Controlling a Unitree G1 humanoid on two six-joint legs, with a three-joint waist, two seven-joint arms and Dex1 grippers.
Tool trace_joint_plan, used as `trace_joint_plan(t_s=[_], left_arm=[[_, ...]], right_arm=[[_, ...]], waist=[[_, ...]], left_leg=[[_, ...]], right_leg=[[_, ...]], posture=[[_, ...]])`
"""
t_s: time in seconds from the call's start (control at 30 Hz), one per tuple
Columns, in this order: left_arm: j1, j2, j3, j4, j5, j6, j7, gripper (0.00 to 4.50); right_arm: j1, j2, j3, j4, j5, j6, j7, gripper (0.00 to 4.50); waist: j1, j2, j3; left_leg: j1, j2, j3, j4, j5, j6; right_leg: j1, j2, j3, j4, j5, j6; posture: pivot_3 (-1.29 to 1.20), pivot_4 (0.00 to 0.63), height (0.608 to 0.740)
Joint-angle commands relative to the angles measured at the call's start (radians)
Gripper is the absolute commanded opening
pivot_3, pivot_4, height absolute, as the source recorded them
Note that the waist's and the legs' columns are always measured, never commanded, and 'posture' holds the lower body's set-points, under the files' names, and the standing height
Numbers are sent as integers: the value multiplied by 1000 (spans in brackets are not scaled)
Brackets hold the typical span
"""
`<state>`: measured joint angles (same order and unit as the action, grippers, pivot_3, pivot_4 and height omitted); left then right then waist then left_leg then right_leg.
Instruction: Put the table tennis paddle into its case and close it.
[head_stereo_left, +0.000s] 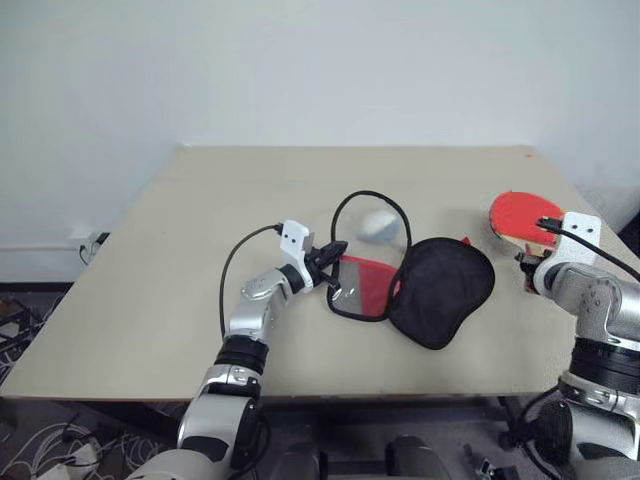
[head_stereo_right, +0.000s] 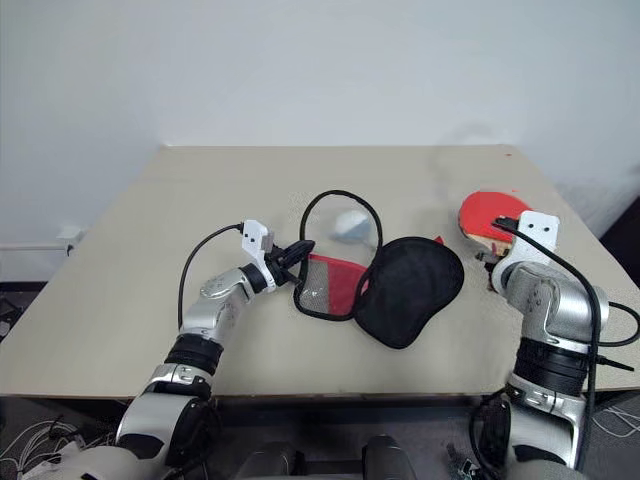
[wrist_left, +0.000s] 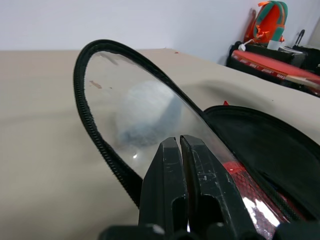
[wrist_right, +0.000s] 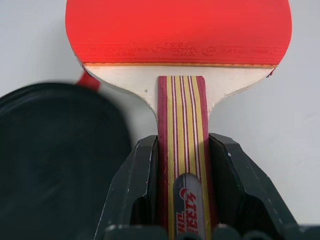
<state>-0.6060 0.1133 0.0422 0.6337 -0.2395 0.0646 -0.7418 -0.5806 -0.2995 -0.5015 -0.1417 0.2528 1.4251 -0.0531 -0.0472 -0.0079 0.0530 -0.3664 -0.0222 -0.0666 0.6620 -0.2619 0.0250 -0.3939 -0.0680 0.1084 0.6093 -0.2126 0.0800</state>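
Observation:
The table tennis paddle (wrist_right: 177, 30), red-faced with a striped wooden handle, is off the table at the right (head_stereo_left: 520, 215). My right gripper (wrist_right: 182, 145) is shut on its handle. The case (head_stereo_left: 440, 290) lies open in the middle of the table, its black half spread flat. Its red panel (head_stereo_left: 362, 285) and clear window with black piping (wrist_left: 85, 115) are lifted at the left. My left gripper (wrist_left: 180, 142) is shut on the edge of that flap and also shows from above (head_stereo_left: 332, 262). Paddle and case are apart.
A small white soft lump (head_stereo_left: 378, 226) lies on the table (head_stereo_left: 200, 200) just behind the case, seen through the window (wrist_left: 145, 112). Bags (wrist_left: 270, 20) stand beyond the table's right side. The table's right edge runs close to my right arm.

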Motion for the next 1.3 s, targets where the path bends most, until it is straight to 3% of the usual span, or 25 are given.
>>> trace_joint_plan(t_s=[0.03,0.43,0.63,1.3], left_arm=[[-33,1,-1,-17,-5,-20,-5,0],[-38,-4,-3,-10,-3,-23,-3,0],[-31,-3,-4,-15,-4,-23,-4,0],[-24,-6,-19,-19,-4,-14,-11,0]], right_arm=[[-92,81,-99,-121,15,98,-21,1176],[-114,312,-134,-251,-23,189,-76,1176],[-57,348,-96,-300,-22,189,-104,1176],[111,444,-32,-421,122,189,-197,1176]], waist=[[0,1,0],[0,2,-1],[0,2,-1],[-4,2,-1]], left_leg=[[0,0,0,0,0,0],[-7,0,-2,0,0,0],[-11,-1,-2,0,1,-2],[-10,0,-3,1,3,-3]], right_leg=[[0,0,0,0,0,0],[-9,0,-2,3,0,0],[-17,-1,-2,12,4,-5],[-17,0,-3,13,0,0]], posture=[[0,0,740],[0,0,740],[0,0,740],[0,0,740]])
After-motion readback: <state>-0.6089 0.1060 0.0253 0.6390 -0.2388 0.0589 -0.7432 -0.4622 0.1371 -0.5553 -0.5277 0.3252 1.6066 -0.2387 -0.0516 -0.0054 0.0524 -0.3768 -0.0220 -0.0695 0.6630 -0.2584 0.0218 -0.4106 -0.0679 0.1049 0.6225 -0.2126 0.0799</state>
